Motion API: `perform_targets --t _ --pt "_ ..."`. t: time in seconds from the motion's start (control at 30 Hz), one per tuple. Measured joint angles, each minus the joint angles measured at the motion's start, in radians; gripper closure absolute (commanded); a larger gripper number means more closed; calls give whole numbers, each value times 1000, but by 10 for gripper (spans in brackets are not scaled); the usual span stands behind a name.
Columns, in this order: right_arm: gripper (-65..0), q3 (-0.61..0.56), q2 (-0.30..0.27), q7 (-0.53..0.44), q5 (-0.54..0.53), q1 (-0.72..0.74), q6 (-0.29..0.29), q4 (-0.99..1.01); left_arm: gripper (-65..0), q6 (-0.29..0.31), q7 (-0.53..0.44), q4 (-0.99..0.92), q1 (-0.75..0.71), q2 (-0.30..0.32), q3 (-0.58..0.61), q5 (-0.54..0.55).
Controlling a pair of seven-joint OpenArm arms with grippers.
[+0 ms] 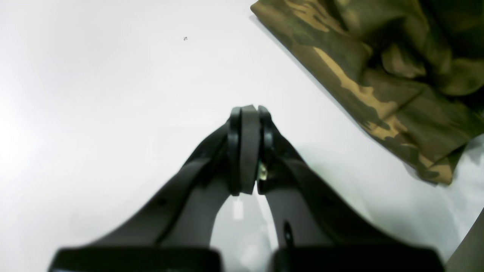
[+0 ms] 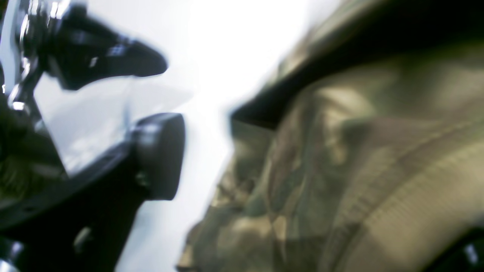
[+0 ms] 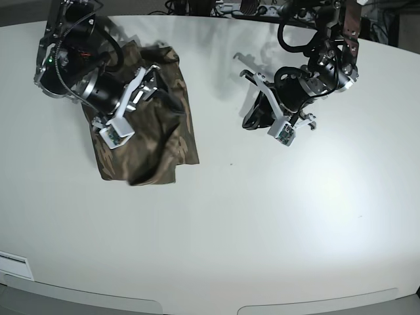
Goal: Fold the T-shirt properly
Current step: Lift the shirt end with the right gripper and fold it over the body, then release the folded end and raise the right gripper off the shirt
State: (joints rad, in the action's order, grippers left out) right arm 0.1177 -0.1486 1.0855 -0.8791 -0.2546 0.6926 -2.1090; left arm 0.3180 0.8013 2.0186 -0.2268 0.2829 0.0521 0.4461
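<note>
The camouflage T-shirt (image 3: 147, 131) lies bunched and partly folded at the table's left in the base view. My right gripper (image 3: 156, 82) hovers over its upper part. In the blurred right wrist view this gripper (image 2: 170, 94) is open and empty, with the T-shirt (image 2: 340, 170) and its tan ribbed collar (image 2: 397, 211) close on the right. My left gripper (image 3: 251, 120) is over bare table to the right of the shirt. In the left wrist view it (image 1: 247, 109) is shut and empty, with a T-shirt edge (image 1: 378, 75) at the upper right.
The white table (image 3: 262, 216) stretches to the front and right. Cables and equipment (image 3: 262, 10) lie along its back edge. A white label (image 3: 13, 266) sits at the front left edge.
</note>
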Motion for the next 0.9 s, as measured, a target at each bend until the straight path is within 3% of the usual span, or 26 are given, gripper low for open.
perform_targets --t 0.17,0.47,0.57,0.67,0.73,0.9 --pt "-519 -109 -28 10 -2 16 1 0 0 0 0 0 0 0 0 0" --pt "-508 -107 -28 6 -103 97 1 0 0 22 0 0 0 0 0 -1" --pt "-508 -79 -28 61 -23 127 5 0 0 83 -8 0 0 22 2 3" --pt "-505 11 -43 60 -8 133 4 -5 0 86 -15 0 0 53 2 2" --pt "-436 83 -69 59 -5 130 4 -19 0 86 -15 0 0 66 1 2" --pt "-11 275 -134 113 23 58 3 -32 0 86 -16 0 0 95 1 3"
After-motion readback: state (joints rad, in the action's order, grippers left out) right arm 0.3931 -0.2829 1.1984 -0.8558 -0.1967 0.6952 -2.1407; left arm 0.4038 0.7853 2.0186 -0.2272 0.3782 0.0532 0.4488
